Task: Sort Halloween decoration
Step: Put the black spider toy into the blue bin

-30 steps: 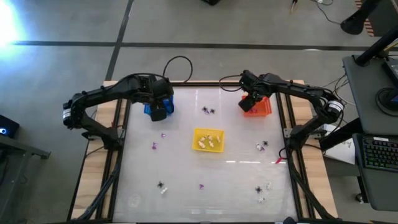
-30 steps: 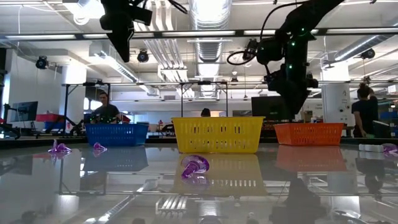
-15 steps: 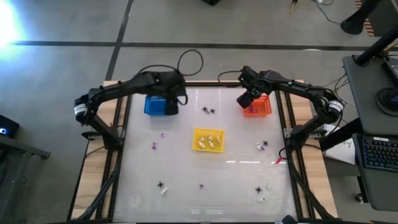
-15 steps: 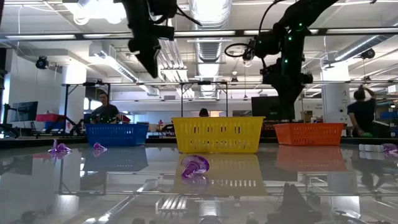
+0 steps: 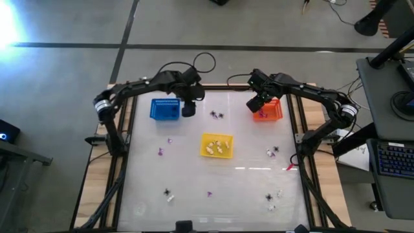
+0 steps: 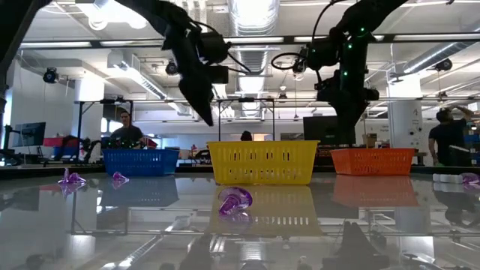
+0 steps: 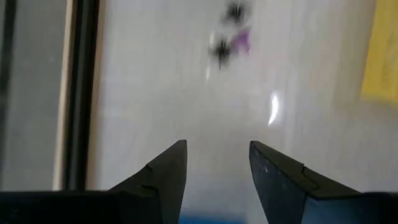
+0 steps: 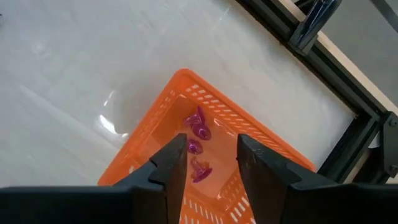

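I'm holding the left pincer [image 5: 188,110] just beside the blue basket [image 5: 164,109], jaws apart w/ nothing in them, lining up on the black spidery trinkets [image 5: 217,115] lying on the tabletop [image 5: 246,188] btwn it & the orange basket [image 5: 268,110]. Best to be dropping straight over 1 trinket, not 2. I'm hovering the right pincer [image 8: 210,163] over the orange basket, jaws parted & empty; 3 purple trinkets [image 8: 198,127] are sitting inside. Other trinkets are lying scattered, some in the yellow basket [image 5: 216,145]. Left wrist view is blurring the trinkets; can't tell their exact shapes.
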`<state>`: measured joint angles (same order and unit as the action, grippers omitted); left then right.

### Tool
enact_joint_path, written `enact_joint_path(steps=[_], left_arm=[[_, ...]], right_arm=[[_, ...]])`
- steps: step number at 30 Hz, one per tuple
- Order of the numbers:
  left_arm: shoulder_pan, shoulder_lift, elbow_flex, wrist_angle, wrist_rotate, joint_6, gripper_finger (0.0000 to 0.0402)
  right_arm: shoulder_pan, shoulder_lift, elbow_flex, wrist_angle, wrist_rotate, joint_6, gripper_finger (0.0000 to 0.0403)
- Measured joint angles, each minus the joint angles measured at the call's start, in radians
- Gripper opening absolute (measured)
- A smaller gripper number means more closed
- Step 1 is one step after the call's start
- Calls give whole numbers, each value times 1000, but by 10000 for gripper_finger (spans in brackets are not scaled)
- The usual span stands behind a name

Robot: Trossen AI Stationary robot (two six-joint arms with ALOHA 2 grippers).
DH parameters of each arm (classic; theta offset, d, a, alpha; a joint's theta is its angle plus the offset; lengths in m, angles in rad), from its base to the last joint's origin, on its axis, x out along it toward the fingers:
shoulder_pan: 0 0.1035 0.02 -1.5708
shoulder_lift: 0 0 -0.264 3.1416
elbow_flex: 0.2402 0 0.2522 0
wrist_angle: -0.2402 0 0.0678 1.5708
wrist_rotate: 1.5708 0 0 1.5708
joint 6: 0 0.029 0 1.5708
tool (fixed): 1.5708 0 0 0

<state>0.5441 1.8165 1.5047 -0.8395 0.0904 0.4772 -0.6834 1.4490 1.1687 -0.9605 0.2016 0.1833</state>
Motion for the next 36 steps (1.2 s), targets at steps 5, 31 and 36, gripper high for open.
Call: enact_joint_path(steps=[5, 31, 36], left_arm=[[10, 61, 0, 126, 85, -35, 157], [8, 374, 323, 0, 156, -337, 157], [4, 417, 348, -9, 162, -340, 157]], right_arm=[[0, 0, 0, 0, -1, 33, 131], [3, 0, 0, -10, -74, 108, 132], [3, 0, 0, -13, -74, 107, 131]])
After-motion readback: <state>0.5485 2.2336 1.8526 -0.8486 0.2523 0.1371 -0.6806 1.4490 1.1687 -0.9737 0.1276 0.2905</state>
